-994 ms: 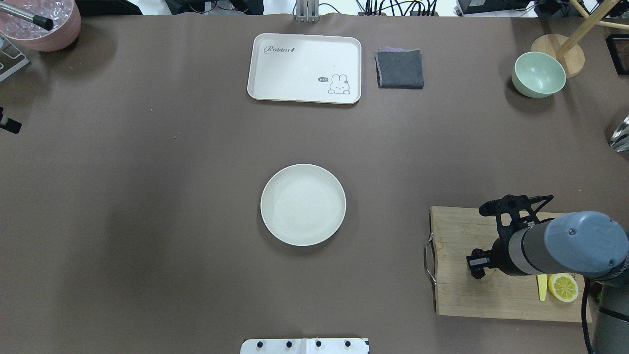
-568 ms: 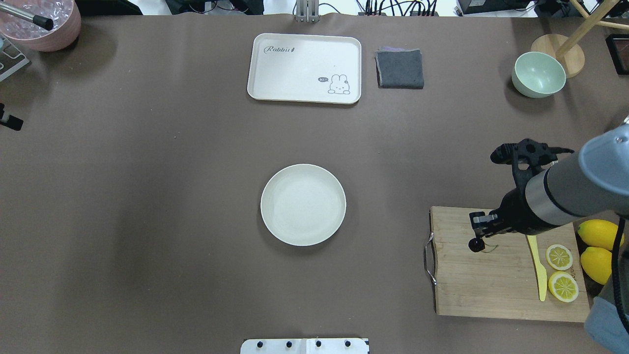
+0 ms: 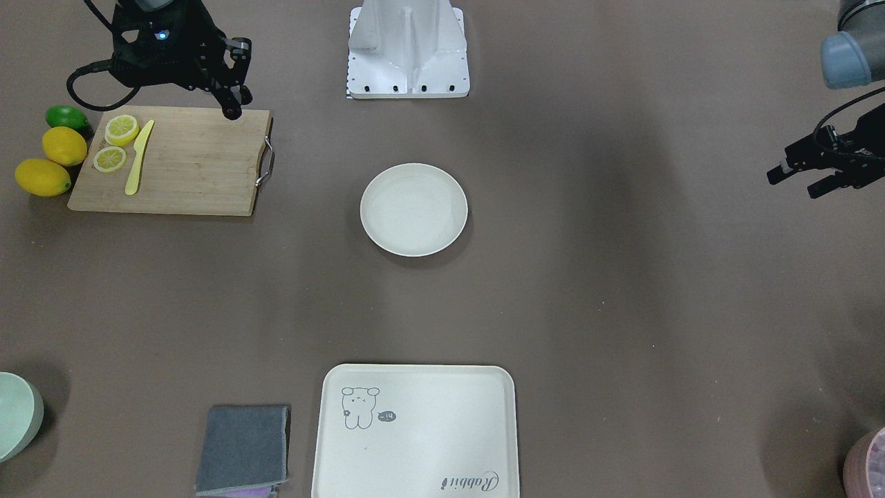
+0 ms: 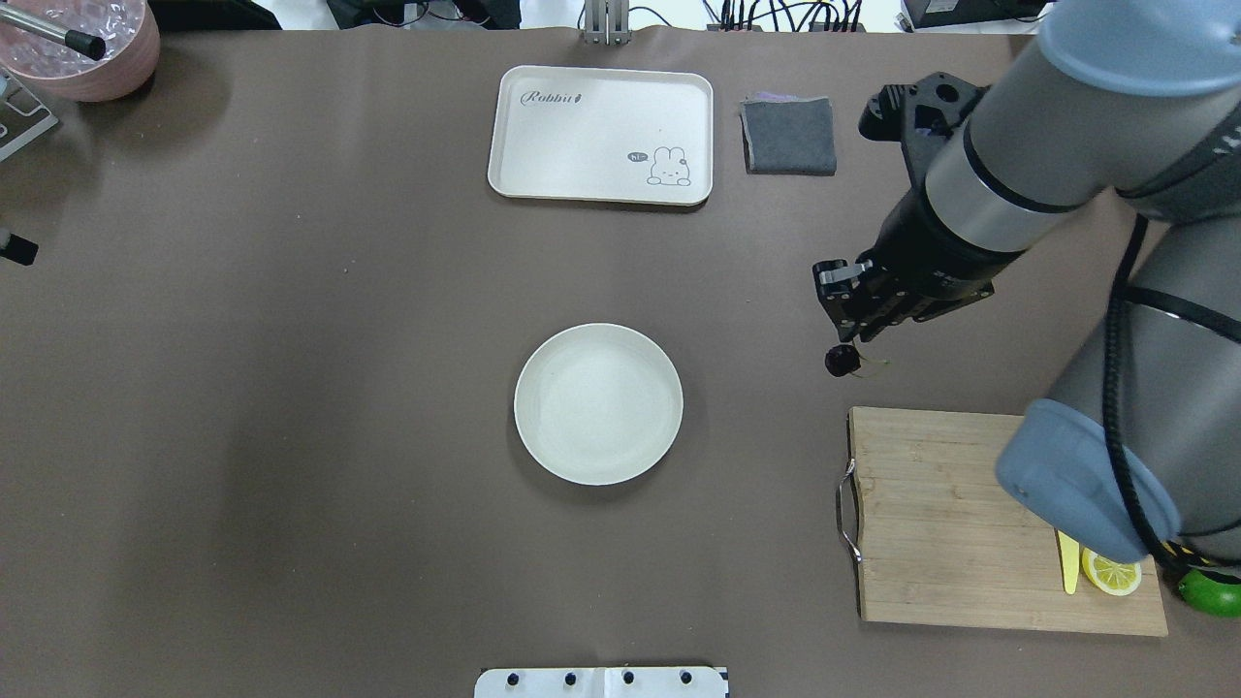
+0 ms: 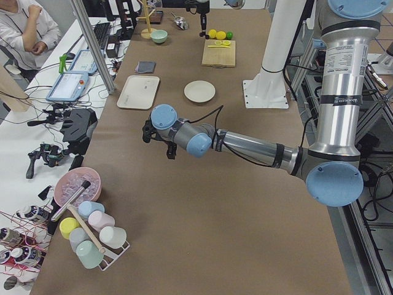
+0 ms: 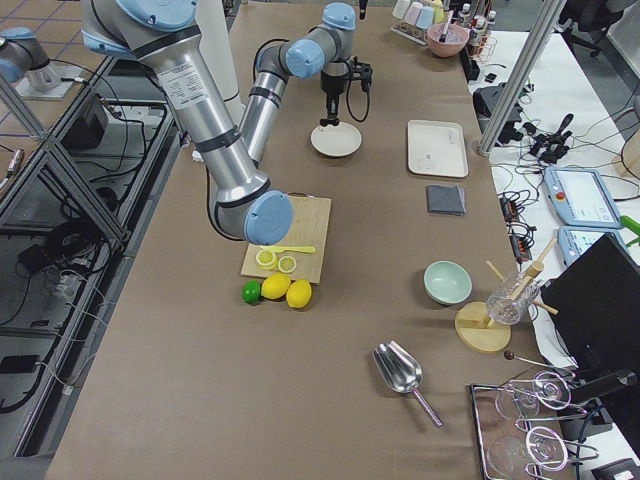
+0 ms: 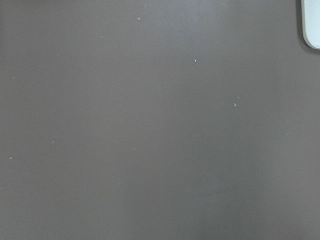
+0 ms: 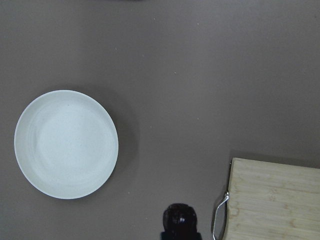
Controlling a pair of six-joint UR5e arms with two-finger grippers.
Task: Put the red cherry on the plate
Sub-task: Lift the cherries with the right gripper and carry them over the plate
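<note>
The red cherry (image 4: 840,361) is a tiny dark fruit with a thin stem, hanging in the air from my right gripper (image 4: 847,341), which is shut on it. It sits beyond the far left corner of the cutting board (image 4: 970,523), to the right of the plate (image 4: 598,403). The right wrist view has the cherry (image 8: 180,217) at its bottom edge, with the off-white plate (image 8: 66,144) to the left and lying bare. My left gripper (image 3: 802,181) hovers open over bare table, far from the plate (image 3: 413,209).
Lemon slices (image 3: 121,129) and a yellow knife (image 3: 138,158) lie on the board, with whole lemons (image 3: 43,176) and a lime (image 3: 67,117) beside it. At the far side are a cream tray (image 4: 601,134), a grey cloth (image 4: 789,136) and a green bowl (image 4: 1063,146).
My right gripper has risen off the cutting board with the cherry in it and swung away from the robot and leftward, past the board's far edge. The plate has not moved.
</note>
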